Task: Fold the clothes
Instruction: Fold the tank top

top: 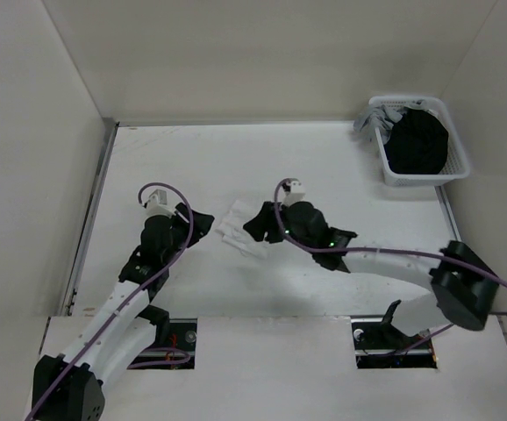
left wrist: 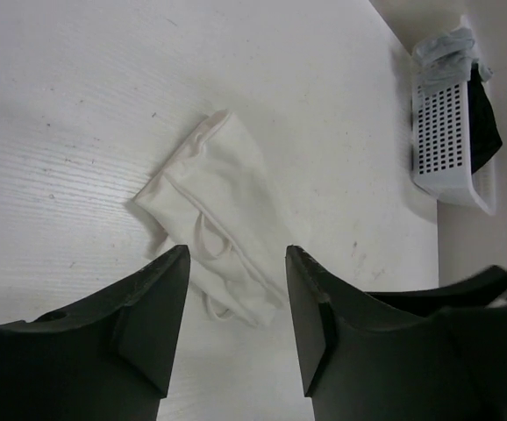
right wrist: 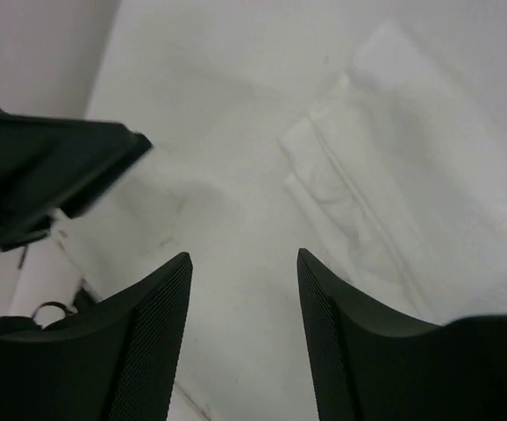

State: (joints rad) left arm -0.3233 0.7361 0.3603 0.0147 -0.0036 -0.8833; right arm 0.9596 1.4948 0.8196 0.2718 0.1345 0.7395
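Two white arms (top: 104, 320) wearing black joints
Purple cables (top: 159, 185) are looping along them; black wedge fingers (right wrist: 153, 342) are showing ribbed faces.

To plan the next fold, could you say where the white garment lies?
The white garment lies central in the top view, between the left fingers and right fingers.

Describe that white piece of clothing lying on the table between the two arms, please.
The white garment looks like thin, soft, slightly sheer fabric, almost the same colour as the white table. It is folded into a narrow, layered bundle that lies flat and diagonal, with thin string loops showing at one end. It rests on the tabletop alone. The left gripper and right gripper hang open close by, and neither holds it.
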